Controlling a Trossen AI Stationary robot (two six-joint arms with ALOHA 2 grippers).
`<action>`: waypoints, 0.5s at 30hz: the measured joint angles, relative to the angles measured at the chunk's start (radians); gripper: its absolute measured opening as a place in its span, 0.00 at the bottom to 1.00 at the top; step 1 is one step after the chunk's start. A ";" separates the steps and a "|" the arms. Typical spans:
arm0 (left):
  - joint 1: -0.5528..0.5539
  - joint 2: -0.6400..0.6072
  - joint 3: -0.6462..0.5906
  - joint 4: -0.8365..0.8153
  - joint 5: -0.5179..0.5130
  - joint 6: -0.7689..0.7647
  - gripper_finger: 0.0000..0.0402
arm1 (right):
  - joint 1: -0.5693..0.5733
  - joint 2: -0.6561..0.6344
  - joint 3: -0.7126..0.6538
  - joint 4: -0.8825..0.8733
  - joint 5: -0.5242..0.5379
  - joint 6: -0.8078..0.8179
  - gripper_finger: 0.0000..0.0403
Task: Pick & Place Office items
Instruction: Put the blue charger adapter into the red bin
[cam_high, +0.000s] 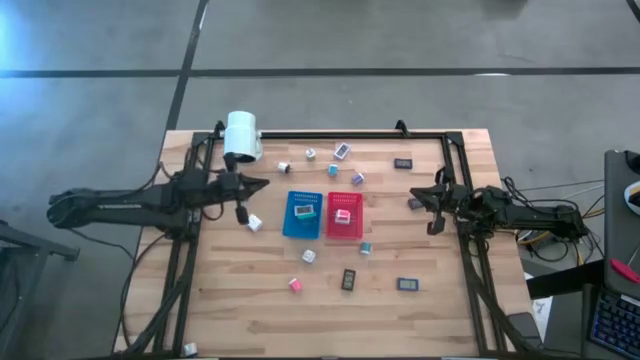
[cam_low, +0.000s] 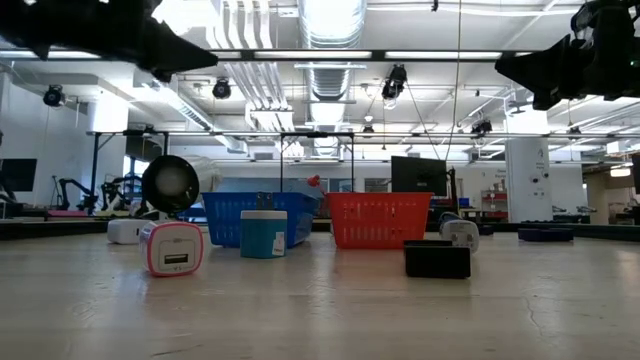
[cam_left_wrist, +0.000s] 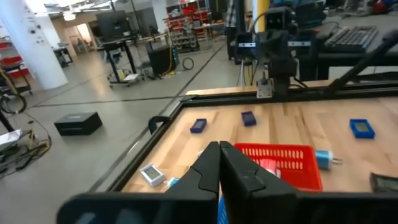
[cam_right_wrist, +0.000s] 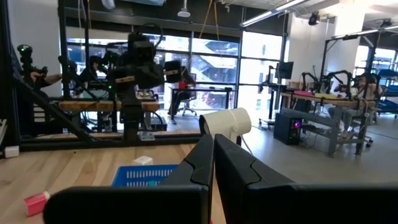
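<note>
office items (cam_high: 348, 279), small cubes and flat rectangles, dot wooden table (cam_high: 240, 300); both hands pressed together.

On the table sit two perforated trays, one blue tray (cam_high: 301, 214) and one red tray (cam_high: 344, 216), one white cylinder (cam_high: 241, 136), and about fifteen small office items (cam_high: 349, 279).

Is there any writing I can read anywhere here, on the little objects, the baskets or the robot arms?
None can be read.
Left arm: a pale strip of lettering along it, too small to make out.
Office items, such as the pink-edged cube: only a socket-like slot on its face, no words.
Blue tray and red tray: no labels visible.
White cylinder: plain.
</note>
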 joint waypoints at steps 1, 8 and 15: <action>0.000 -0.016 -0.018 0.010 0.003 0.000 0.03 | 0.000 0.000 0.000 0.000 0.000 0.000 0.02; 0.000 -0.088 -0.159 0.132 0.086 -0.020 0.01 | 0.000 0.000 0.000 0.000 0.000 0.000 0.02; 0.001 -0.143 -0.241 0.146 0.181 -0.052 0.01 | 0.000 0.000 0.000 0.000 0.000 0.000 0.02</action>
